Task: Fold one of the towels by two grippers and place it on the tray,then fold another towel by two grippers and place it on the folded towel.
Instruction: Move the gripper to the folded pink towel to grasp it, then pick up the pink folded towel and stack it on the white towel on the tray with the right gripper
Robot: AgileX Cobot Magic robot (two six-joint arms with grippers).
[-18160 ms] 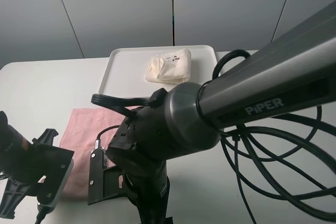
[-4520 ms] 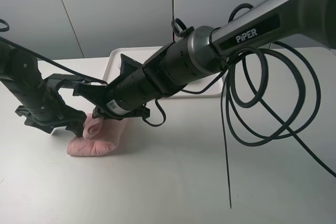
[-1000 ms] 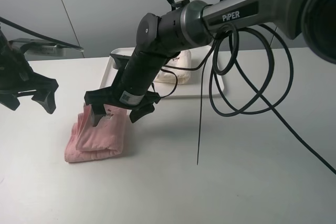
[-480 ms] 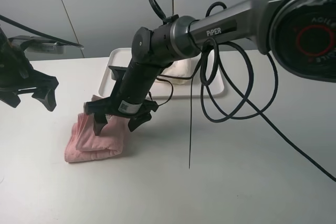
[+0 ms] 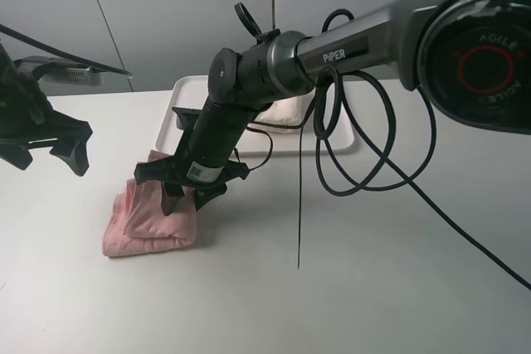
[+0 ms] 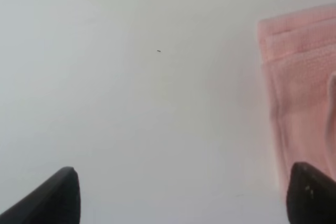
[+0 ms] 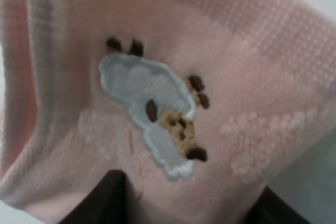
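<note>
We see the right gripper (image 5: 189, 197) pressed into the folded pink towel (image 5: 149, 220) near the surface's left edge, jaws half-closed around a bunched fold, likely for lifting toward the tray (image 5: 336, 140). The left gripper (image 5: 50, 155) hangs wide open, empty.

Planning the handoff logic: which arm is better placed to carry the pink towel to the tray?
Right. The right gripper is already down on the folded pink towel, jaws straddling it, tray just behind. The left gripper hangs open off to the side, clear of it.
</note>
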